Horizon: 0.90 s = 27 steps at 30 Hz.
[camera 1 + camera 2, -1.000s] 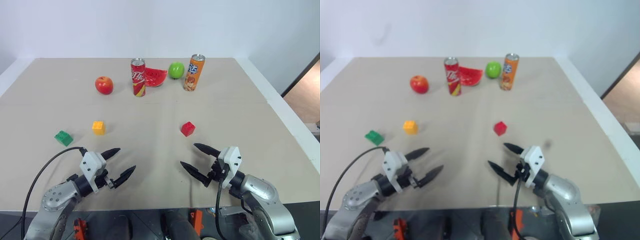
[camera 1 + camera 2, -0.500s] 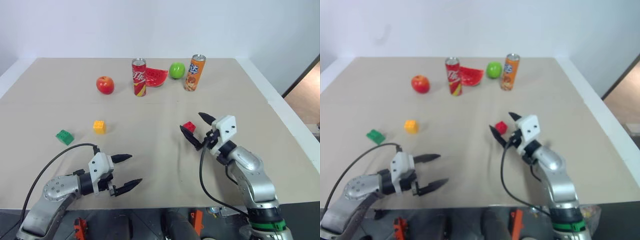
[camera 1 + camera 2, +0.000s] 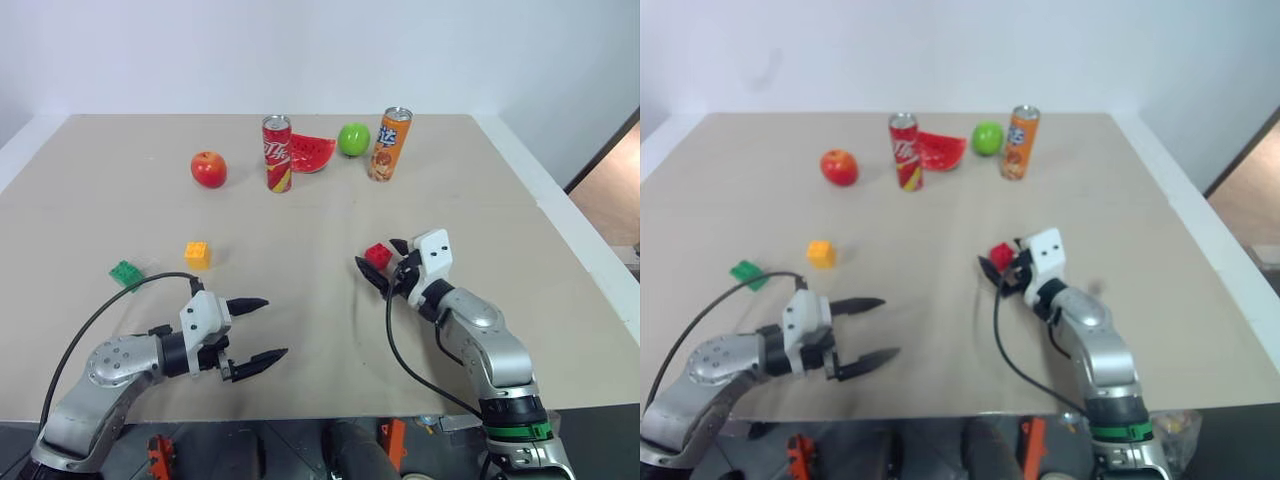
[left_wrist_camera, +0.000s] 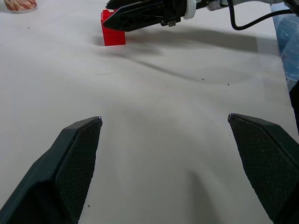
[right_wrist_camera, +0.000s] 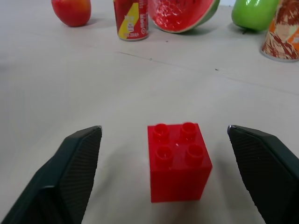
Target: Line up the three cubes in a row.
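Right gripper (image 3: 382,266) low over bench (image 3: 300,330), fingers (image 5: 70,172) spread wide either side of red cube (image 5: 178,161), not touching it yet, nothing gripped. Cube sits upright on bench between fingers, studs up. Left gripper (image 3: 258,328) well apart from it, fingers (image 4: 70,163) wide open, empty, bare bench between them. Yellow cube (image 3: 198,255) and green cube (image 3: 126,273) sit beyond left fingers, off to outer side, near each other, far from red one.
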Tool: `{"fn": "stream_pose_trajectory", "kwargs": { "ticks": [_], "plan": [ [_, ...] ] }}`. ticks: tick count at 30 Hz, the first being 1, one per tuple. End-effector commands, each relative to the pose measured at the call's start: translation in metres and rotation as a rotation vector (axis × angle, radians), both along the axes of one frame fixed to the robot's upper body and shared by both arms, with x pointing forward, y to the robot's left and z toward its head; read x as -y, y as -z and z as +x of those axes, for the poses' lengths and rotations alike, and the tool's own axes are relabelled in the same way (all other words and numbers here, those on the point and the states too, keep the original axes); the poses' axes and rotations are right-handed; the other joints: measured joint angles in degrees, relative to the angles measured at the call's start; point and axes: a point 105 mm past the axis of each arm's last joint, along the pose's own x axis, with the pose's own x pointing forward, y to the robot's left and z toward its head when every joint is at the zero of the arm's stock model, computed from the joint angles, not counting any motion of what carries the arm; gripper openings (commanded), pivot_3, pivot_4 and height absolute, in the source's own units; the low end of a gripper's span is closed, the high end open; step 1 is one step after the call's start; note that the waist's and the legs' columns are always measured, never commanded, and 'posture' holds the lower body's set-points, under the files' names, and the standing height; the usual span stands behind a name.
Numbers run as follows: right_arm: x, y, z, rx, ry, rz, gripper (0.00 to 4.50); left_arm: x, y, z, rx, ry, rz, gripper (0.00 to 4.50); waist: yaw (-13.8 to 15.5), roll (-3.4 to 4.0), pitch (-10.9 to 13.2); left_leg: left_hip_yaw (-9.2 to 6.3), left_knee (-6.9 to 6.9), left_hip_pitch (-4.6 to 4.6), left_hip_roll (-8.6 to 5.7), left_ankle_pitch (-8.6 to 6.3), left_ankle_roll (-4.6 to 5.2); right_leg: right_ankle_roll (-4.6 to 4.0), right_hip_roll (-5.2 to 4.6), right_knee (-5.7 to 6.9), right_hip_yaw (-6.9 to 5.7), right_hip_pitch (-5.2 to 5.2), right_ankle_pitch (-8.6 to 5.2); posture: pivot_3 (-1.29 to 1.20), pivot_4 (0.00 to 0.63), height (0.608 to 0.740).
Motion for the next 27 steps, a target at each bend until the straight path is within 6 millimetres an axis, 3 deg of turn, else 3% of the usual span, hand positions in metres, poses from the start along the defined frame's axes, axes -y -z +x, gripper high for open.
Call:
{"fn": "stream_pose_trajectory", "kwargs": {
  "ticks": [1,7,13,16,22,27],
  "plan": [
    [0.006,-0.008,0.002,0.022,0.015,0.023,3.05,0.004,-0.011,-0.002,0.044,0.011,-0.010,4.50,0.0,0.00,0.0,0.00,0.00,0.00,0.00,0.00,0.00,0.00,0.00,0.00,0.00,0.00,0.00,0.00,0.150,0.740],
    [0.006,0.003,0.001,-0.017,0.007,0.013,1.21,0.005,-0.012,-0.002,0.051,0.005,-0.013,4.50,0.0,0.00,0.0,0.02,0.00,0.00,0.00,0.00,0.00,0.00,-0.01,0.00,0.02,0.00,0.00,0.00,0.150,0.740],
    [0.008,0.008,-0.002,-0.025,0.002,0.006,1.21,0.008,-0.011,-0.004,0.047,0.002,-0.020,4.50,0.0,0.00,0.0,0.01,0.00,0.00,0.00,0.00,0.00,0.00,-0.01,0.00,0.00,0.02,0.00,0.00,0.150,0.740],
    [0.003,-0.002,-0.005,-0.002,-0.060,0.007,1.21,0.007,-0.012,-0.003,0.040,-0.020,-0.044,4.50,0.0,0.00,0.0,0.01,0.00,0.00,-0.01,0.00,0.00,0.00,-0.01,-0.01,0.01,0.02,0.00,0.00,0.150,0.740],
    [-0.026,-0.032,-0.028,-0.006,-0.447,-0.056,1.21,-0.001,-0.011,-0.002,0.002,-0.118,-0.112,4.50,-0.1,0.08,0.0,0.03,0.04,0.01,0.00,0.00,0.00,0.04,-0.01,0.00,0.04,0.02,0.03,0.00,0.150,0.740],
    [-0.044,-0.028,-0.052,-0.046,-0.811,-0.230,1.21,-0.003,0.001,-0.010,-0.023,-0.109,-0.080,4.50,-0.1,0.08,0.0,-0.01,0.01,0.12,0.04,0.00,0.01,-0.01,0.06,-0.01,-0.02,0.09,0.01,0.00,0.150,0.740]
  ]
}}
